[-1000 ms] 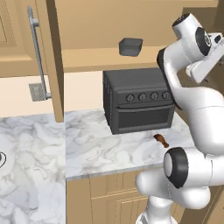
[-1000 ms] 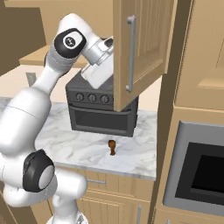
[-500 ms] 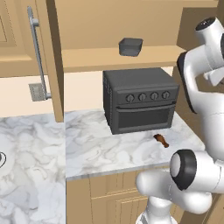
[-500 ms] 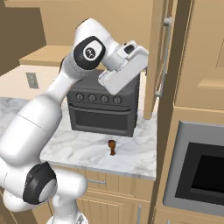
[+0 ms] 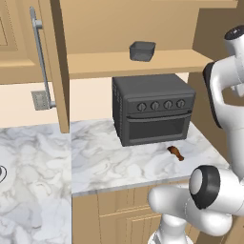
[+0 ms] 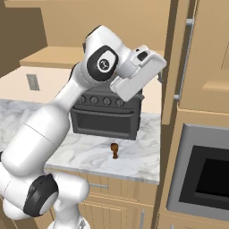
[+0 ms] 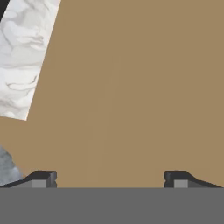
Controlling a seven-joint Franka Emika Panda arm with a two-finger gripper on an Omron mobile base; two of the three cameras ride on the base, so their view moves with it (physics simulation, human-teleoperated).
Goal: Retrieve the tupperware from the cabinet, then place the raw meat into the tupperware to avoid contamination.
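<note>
Hanging open at the left, the light tan wooden cabinet door (image 5: 56,66) bared a shelf whose middle carried the small dark grey rectangular tupperware (image 5: 142,50). On the marble counter's front right edge lay the reddish-brown raw meat (image 5: 176,153). Rightmost, the two-finger gripper (image 7: 109,178) stood spread and empty, the tupperware lying to its left.

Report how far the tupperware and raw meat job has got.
Done: the cabinet doors stand open. In hand: nothing; the tool is open and empty, facing tan wood. Left: the tupperware sits on the shelf, and the raw meat lies on the counter.
</note>
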